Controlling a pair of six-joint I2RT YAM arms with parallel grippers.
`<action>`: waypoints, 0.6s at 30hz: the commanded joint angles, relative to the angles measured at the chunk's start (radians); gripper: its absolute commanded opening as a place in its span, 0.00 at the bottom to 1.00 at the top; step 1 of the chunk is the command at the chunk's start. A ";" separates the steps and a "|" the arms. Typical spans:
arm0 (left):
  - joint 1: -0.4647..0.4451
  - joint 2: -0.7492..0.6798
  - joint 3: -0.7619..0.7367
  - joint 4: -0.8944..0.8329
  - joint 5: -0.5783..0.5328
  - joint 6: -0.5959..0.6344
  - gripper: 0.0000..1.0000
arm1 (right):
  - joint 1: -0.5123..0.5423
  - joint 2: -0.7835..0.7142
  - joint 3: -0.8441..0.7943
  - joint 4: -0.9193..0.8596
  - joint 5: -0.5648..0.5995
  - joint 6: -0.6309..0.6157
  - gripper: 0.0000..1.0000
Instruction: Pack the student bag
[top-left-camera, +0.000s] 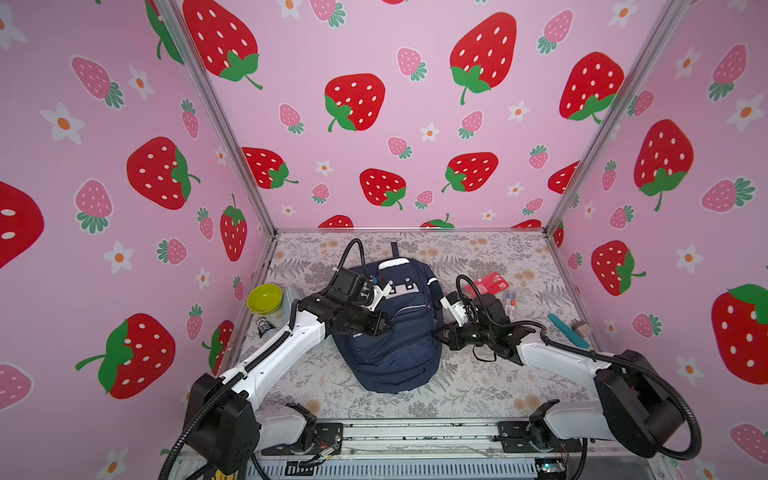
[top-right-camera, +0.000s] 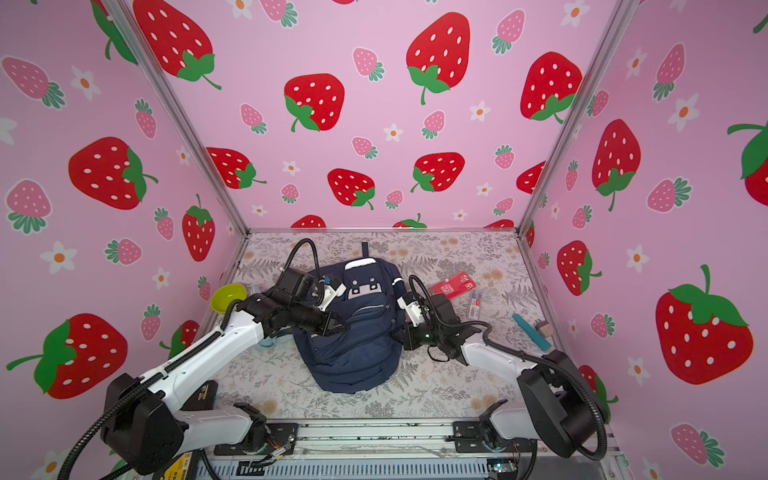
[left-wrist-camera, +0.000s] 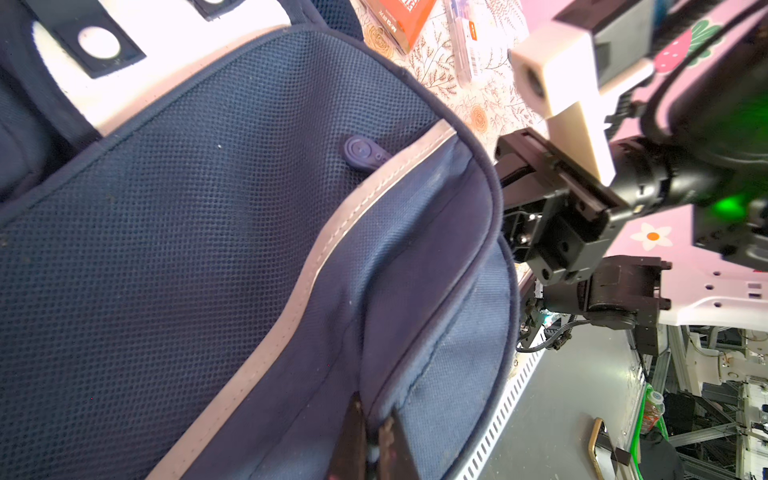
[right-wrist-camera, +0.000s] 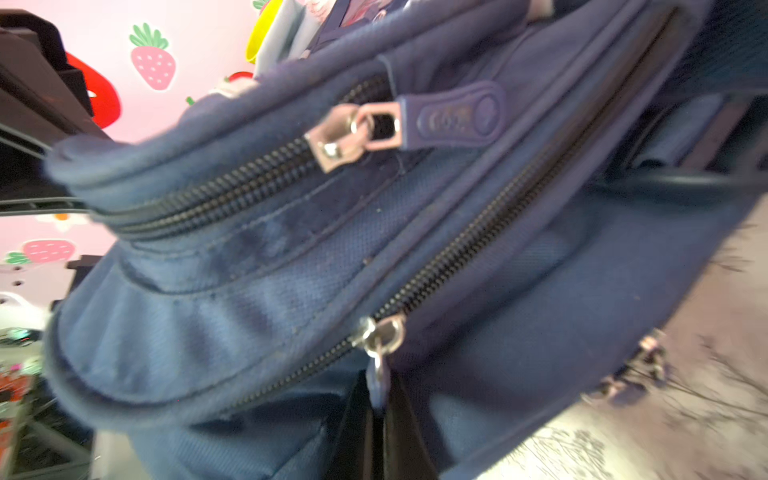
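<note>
The student bag (top-left-camera: 395, 345) lies flat midway on the counter (top-left-camera: 478, 386), loop far. Its soft, floppy fabric will likely bunch, so seams and pulls are the holds. The left gripper (left-wrist-camera: 371, 419) is pinched on a front fold; the right gripper (right-wrist-camera: 379, 411) clamps 1 zip pull (right-wrist-camera: 377, 374) on its right side.

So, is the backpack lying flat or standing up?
Lying flat: the student bag rests on its back on the table, face patch up.

There are two tools, left tool (top-left-camera: 386, 325) and right tool (top-left-camera: 441, 332), and one each of student bag (top-left-camera: 395, 353), green bowl (top-left-camera: 264, 298), red packet (top-left-camera: 486, 284), pen pack (top-left-camera: 511, 301), teal stick (top-left-camera: 567, 330).
</note>
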 joint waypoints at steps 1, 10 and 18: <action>0.008 0.000 0.033 0.058 -0.019 -0.001 0.00 | 0.018 -0.080 -0.010 -0.108 0.097 -0.027 0.00; 0.006 0.006 0.022 0.086 -0.079 -0.048 0.00 | 0.149 -0.229 0.001 -0.229 0.240 0.015 0.00; -0.007 0.027 0.020 0.104 -0.156 -0.095 0.00 | 0.400 -0.217 0.090 -0.300 0.390 0.064 0.00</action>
